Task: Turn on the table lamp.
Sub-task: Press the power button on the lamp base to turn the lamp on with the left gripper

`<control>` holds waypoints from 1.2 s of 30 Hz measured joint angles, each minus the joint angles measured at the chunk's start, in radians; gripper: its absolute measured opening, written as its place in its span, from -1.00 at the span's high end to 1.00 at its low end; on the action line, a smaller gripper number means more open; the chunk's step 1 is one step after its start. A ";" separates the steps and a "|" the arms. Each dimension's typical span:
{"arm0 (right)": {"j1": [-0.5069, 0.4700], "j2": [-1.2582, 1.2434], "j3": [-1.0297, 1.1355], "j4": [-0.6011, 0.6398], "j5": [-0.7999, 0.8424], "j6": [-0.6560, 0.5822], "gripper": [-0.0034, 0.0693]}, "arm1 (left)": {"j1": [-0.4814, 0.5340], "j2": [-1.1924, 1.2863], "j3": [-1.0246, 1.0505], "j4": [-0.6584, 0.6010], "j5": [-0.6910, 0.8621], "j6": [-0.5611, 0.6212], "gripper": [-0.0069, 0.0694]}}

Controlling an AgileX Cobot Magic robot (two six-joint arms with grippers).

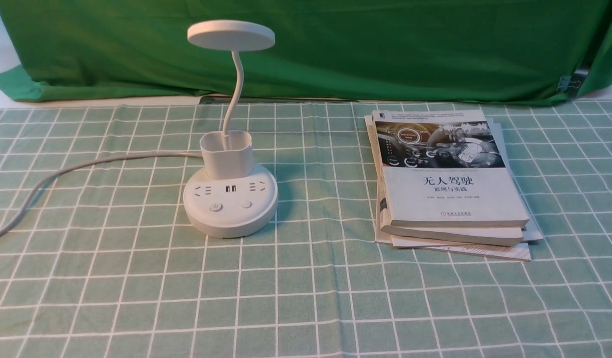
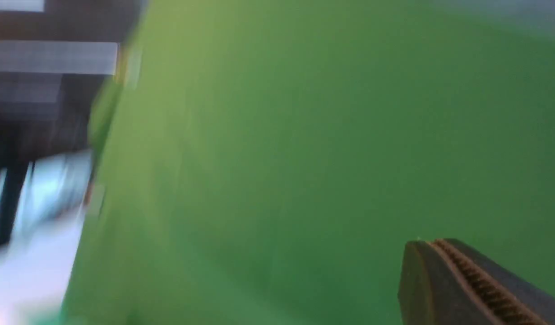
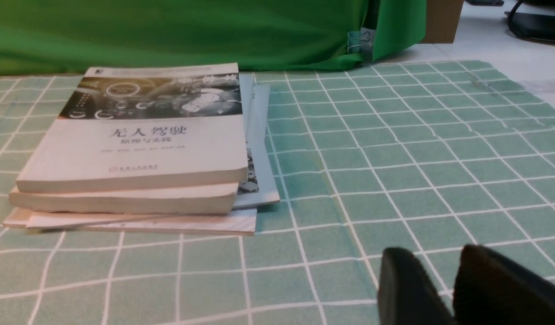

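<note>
I see the table lamp (image 1: 230, 199) standing upright on the green checked cloth (image 1: 306, 298), left of the middle and well apart from the pile of books (image 1: 445, 184) on the right. My right gripper (image 3: 436, 253) hangs low over the cloth near the books, its two fingers part open and holding nothing. My left gripper (image 2: 462, 284) has its fingers squeezed shut.
</note>
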 joint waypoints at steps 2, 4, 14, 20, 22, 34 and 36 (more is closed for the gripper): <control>0.000 0.000 0.000 0.000 0.000 0.000 0.26 | 0.000 0.159 -0.012 -0.043 0.126 0.021 0.76; 0.000 0.000 0.000 0.000 0.000 0.000 0.26 | 0.000 0.285 -0.012 -0.145 0.192 0.089 0.76; 0.000 0.000 0.000 0.000 0.000 0.000 0.26 | -0.148 0.957 -0.123 -0.714 0.317 0.642 0.83; 0.000 0.000 0.000 0.000 0.001 0.000 0.26 | -0.363 1.218 -0.379 -0.222 0.276 0.283 0.83; 0.000 0.000 0.000 0.000 0.001 0.000 0.26 | -0.389 1.291 -0.461 -0.105 0.276 0.176 0.83; 0.000 0.000 0.000 0.000 0.001 0.000 0.26 | -0.399 1.562 -0.716 0.033 0.303 0.070 0.82; 0.000 0.000 0.000 0.000 0.001 0.000 0.25 | -0.399 1.578 -0.716 0.033 0.312 0.070 0.82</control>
